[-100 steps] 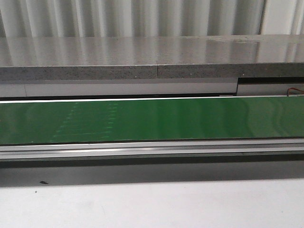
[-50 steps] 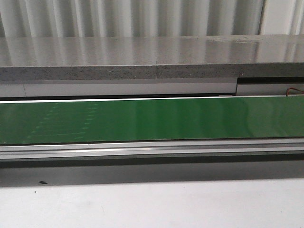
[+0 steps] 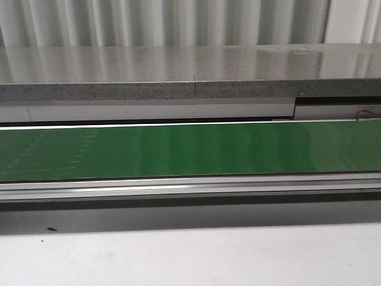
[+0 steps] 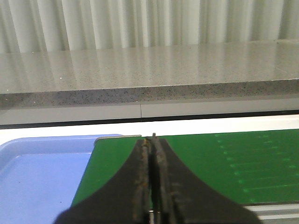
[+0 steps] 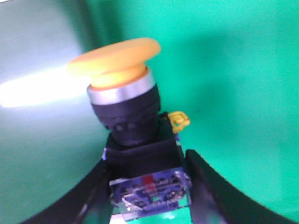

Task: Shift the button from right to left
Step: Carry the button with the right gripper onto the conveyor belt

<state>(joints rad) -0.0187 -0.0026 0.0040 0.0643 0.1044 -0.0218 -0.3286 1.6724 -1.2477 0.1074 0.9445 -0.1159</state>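
1. The counter, a long speckled grey slab, runs across the back in the front view, with pale corrugated wall behind it. It shows again in the left wrist view.
2. The belt, a glossy green conveyor strip, stretches the full width below the counter, edged in front by a silver rail. Nothing lies on the stretch seen from the front, and neither arm appears there.
3. The table, a pale flat surface, fills the foreground nearest the robot, with a small dark speck just beyond its left part.
4. The tray, light blue with a raised rim, sits beside the end of the belt in the left wrist view, its edge next to the green surface.
5. The left gripper hangs over the belt near the tray, its two black fingers pressed flat together with nothing between them.
6. The right gripper is clenched on the button, one black finger on each side of the blue-grey contact block.
7. The button sits between those fingers with green belt as its backdrop. Its yellow cap points away from the wrist and tilts slightly. A silver ring and black collar sit under the cap. A red mark shows on the block, and a small yellow tab sticks out at one side. The button is held clear of the belt.
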